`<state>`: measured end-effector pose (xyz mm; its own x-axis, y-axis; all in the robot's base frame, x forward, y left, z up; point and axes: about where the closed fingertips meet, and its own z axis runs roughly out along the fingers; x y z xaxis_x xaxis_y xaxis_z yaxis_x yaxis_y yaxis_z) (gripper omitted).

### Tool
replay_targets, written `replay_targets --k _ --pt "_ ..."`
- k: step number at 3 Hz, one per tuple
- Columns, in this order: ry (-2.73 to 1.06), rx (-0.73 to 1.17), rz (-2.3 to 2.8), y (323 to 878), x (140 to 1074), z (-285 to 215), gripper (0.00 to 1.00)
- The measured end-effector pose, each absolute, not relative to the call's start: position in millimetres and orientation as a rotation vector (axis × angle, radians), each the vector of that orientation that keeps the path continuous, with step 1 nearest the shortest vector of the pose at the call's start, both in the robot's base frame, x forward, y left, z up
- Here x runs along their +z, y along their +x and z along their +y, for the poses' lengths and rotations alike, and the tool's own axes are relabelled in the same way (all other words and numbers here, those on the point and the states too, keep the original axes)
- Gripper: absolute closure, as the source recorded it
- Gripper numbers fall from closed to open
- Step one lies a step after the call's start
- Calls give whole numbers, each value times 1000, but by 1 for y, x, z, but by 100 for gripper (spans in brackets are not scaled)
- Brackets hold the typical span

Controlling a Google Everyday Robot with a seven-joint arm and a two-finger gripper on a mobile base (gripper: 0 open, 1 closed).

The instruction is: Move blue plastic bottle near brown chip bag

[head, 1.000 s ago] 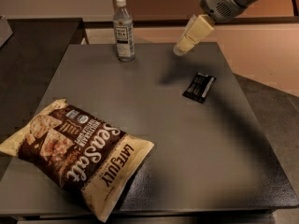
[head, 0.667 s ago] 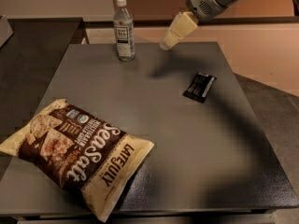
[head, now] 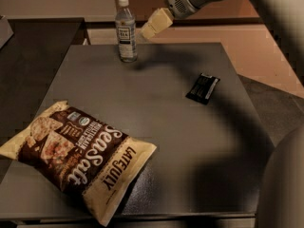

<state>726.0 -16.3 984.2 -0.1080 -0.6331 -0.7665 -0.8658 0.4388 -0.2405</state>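
"sea salt" on brown chip bag (head: 80, 159)

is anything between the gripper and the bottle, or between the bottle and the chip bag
Nothing visible. The gripper hangs close beside the bottle, with an open gap between them. Only bare table lies between bottle and chip bag; the black bar sits well off that path.

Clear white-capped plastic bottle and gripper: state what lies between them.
Nothing: in the camera view the gripper hangs just beside the clear plastic bottle, only a bare gap between.
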Motion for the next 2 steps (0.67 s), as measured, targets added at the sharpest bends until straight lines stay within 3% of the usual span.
replay_targets --k 2 --pt "-1109 462 1772 754 978 24 0"
